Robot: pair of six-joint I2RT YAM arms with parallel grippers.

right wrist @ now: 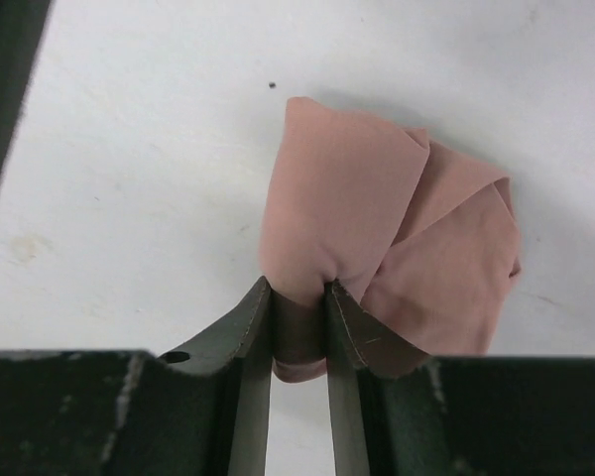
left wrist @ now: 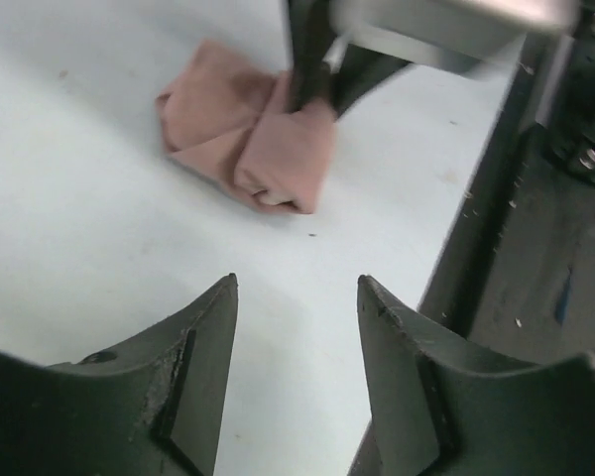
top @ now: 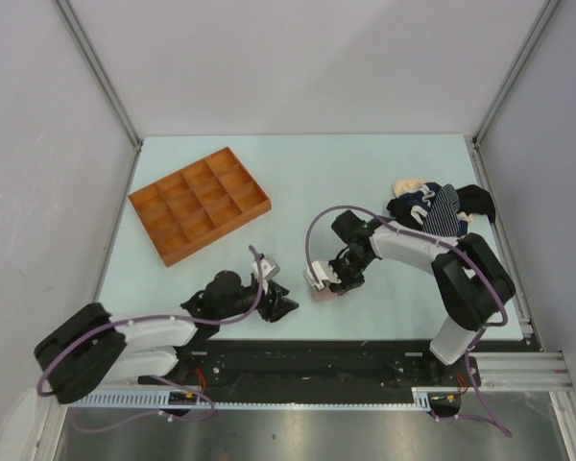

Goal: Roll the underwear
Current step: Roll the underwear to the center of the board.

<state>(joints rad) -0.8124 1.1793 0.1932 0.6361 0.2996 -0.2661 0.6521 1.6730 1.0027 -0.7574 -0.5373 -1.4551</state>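
Here, my right gripper (right wrist: 297,297) is pinched narrow on a fold of the pale pink underwear (right wrist: 397,228), with cloth bunched between the two pads. The rest of that piece sits as a loose folded bundle on the table (top: 317,173), spreading toward one o'clock from my grip in the right wrist view. My left gripper (left wrist: 297,288) stands parted and holds nothing, low over the tabletop, the pink bundle ahead at twelve o'clock. From above, the other underwear pile (top: 432,206) lies at two o'clock from the pink piece, and the orange tray (top: 200,204) at ten o'clock.
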